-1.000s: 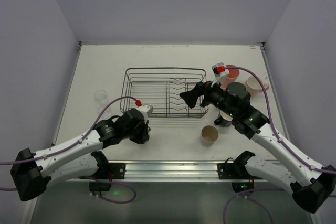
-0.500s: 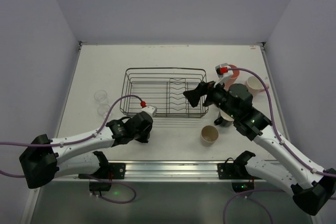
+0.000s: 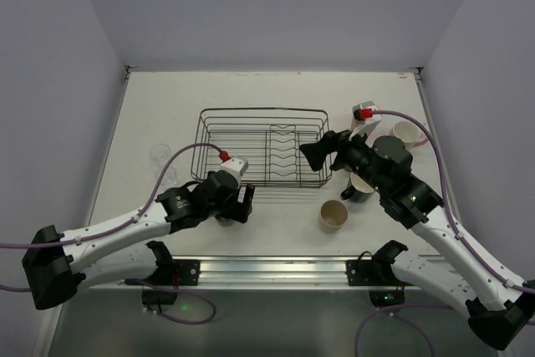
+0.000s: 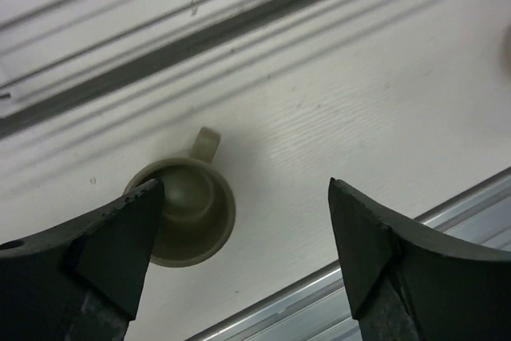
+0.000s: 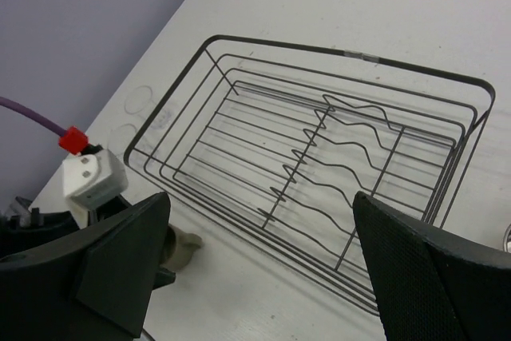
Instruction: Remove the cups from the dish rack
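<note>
Pale lilac walls close in a white table [image 3: 276, 89]. Close to its near edge, just in front of the dish rack [image 3: 263, 109], a small grey-olive cup [image 4: 192, 213] stands upright on its base, handle turned toward the rack. The left gripper [image 4: 246, 189] hangs over it with its jaws spread wide. One finger [image 4: 112, 237] overlaps the cup's rim in the wrist view, and I cannot tell whether it touches. The rack, in the middle of the table, shows no cup inside. Toward the right edge sit a tan cup [image 3: 333, 216], a black mug [image 3: 359, 189] half hidden under the right arm, and a pale pink mug [image 3: 407, 133]. A clear glass [image 3: 160, 154] stands by the left edge. The right gripper [image 3: 311, 156] hovers over the rack's right end, jaws fully apart, holding nothing. The likely risk is the left finger catching the small cup's rim as the arm lifts, tipping it or knocking it off the near edge.
</note>
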{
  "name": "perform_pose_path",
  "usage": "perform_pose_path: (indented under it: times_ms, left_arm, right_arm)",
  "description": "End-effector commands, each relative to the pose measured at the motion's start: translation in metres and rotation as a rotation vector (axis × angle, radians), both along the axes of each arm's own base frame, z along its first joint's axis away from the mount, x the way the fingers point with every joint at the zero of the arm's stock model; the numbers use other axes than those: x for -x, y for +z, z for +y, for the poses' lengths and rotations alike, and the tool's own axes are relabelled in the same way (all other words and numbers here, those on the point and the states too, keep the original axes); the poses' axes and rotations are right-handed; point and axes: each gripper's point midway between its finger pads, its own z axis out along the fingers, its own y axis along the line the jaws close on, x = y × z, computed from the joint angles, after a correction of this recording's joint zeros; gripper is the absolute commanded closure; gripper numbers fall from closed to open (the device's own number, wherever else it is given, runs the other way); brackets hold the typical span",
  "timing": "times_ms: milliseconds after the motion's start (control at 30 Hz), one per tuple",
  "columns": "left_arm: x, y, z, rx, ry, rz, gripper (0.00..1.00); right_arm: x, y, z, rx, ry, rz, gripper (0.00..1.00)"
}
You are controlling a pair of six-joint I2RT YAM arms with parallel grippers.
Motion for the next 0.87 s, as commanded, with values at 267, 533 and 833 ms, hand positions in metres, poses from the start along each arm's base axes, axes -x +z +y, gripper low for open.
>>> perform_pose_path:
  times_ms: [267, 533, 833]
  left_arm:
    - [-0.035, 0.262, 0.000, 0.423, 0.004, -0.593, 0.01]
    - [-0.037, 0.345, 0.036, 0.476, 0.083, -0.804, 0.02]
    - [-0.038, 0.334, 0.048, 0.460, 0.121, -0.843, 0.00]
  right_arm:
    - [0.043, 0.099, -0.067, -0.161, -0.158, -0.225, 0.04]
    - [0.080, 0.146, -0.144, -0.302, -0.392, -0.380, 0.01]
    - [0.072, 0.133, -0.144, -0.296, -0.421, -0.345, 0.01]
